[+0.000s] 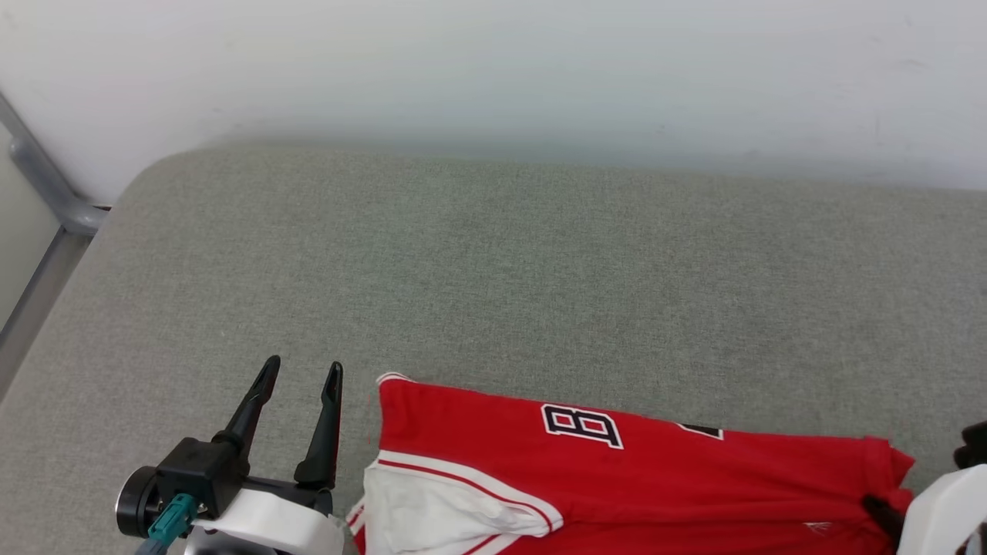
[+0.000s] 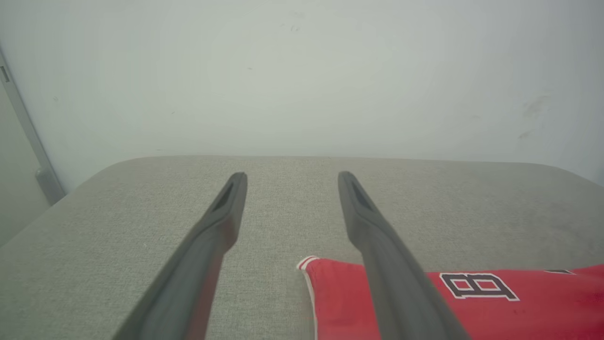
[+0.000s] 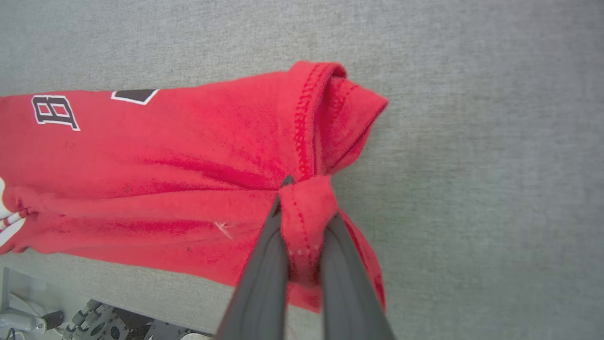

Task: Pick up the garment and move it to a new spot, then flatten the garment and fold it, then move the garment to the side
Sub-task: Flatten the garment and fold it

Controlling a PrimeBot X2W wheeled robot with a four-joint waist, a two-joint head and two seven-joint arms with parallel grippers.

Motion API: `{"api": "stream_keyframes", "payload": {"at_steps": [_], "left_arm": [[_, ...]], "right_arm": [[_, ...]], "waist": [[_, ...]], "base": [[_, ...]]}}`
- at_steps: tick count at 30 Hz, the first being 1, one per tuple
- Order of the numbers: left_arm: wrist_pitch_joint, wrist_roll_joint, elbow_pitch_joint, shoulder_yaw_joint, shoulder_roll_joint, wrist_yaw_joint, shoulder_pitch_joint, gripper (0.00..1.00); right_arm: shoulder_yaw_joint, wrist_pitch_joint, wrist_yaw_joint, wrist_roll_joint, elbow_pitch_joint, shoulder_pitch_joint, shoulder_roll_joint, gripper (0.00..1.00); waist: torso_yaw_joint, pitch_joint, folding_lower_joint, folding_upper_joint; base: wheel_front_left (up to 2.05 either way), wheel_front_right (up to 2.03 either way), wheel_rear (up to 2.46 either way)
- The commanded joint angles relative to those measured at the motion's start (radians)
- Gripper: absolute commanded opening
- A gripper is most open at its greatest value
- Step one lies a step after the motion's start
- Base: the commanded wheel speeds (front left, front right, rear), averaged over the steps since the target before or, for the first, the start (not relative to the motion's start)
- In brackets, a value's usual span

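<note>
- At the near edge of the grey fabric-covered tabletop [image 1: 493, 270], toward five o'clock in the head view, lies the soft red jersey garment with white sleeves and black white-outlined lettering [image 1: 663, 478]. It looks doubled over lengthwise.
- The right gripper [image 3: 306, 208] is clamped on a bunch of red cloth at the garment's three-o'clock end.
- The left gripper [image 1: 304, 364] hovers empty with its fingers apart, just beside the garment's nine-o'clock edge.
- I'd judge the cloth light, limp and quick to drape and wrinkle. The white-trimmed corner [image 1: 392, 379] near the left gripper looks the best second hold, pinched at the seam rather than mid-panel.
</note>
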Motion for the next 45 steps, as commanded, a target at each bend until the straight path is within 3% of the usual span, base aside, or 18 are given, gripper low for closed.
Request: {"api": "stream_keyframes", "payload": {"at_steps": [1,7,12,17,21,26,33,41,45], "left_arm": [[-0.004,0.004,-0.001,0.003,0.004,-0.005,0.01,1.0],[-0.005,0.009,0.003,-0.001,0.007,0.002,0.025,1.0],[0.0,0.007,0.007,-0.01,0.005,0.007,0.032,1.0],[0.013,-0.007,0.014,-0.016,0.003,0.005,0.034,1.0],[0.017,-0.006,0.015,-0.019,0.005,0.008,0.028,1.0],[0.019,-0.007,0.014,-0.024,0.006,0.01,0.018,1.0],[0.022,-0.013,0.01,-0.028,0.008,0.008,0.004,1.0],[0.021,-0.019,0.014,-0.033,0.006,-0.004,-0.029,1.0],[0.014,-0.021,0.018,-0.036,-0.002,-0.01,-0.053,1.0]], "right_arm": [[-0.016,0.007,-0.001,-0.01,-0.009,-0.009,-0.012,0.0],[-0.129,0.054,-0.001,-0.022,-0.038,-0.012,-0.041,0.0],[-0.218,0.153,0.0,0.031,-0.024,-0.024,0.01,0.0],[-0.303,0.289,0.0,0.169,-0.025,-0.07,0.102,0.0],[-0.329,0.393,0.0,0.338,0.011,-0.107,0.122,0.0],[-0.241,0.404,0.0,0.596,0.145,-0.139,0.123,0.0],[0.013,0.307,0.0,0.846,0.24,-0.172,0.123,0.0],[0.306,0.118,0.0,0.976,0.273,-0.236,0.123,0.0],[0.422,0.037,0.0,0.97,0.301,-0.267,0.123,0.0]], "waist": [[-0.005,-0.007,0.0,-0.0001],[-0.018,-0.019,0.0,-0.0001],[-0.023,-0.031,0.0,-0.0001],[-0.022,-0.037,0.0,-0.0001],[-0.017,-0.037,0.0,-0.0001],[-0.005,-0.039,0.0,-0.0001],[0.018,-0.027,0.0,-0.0001],[0.054,0.022,0.0,-0.0001],[0.071,0.058,0.0,-0.0001]], "base": [[0.0,0.0,0.0],[0.0,0.0,0.0],[0.0,0.0,0.0],[0.0,0.0,0.0],[0.0,0.0,0.0],[0.0,0.0,0.0],[0.0,0.0,0.0],[0.0,0.0,0.0],[0.0,0.0,0.0]]}}
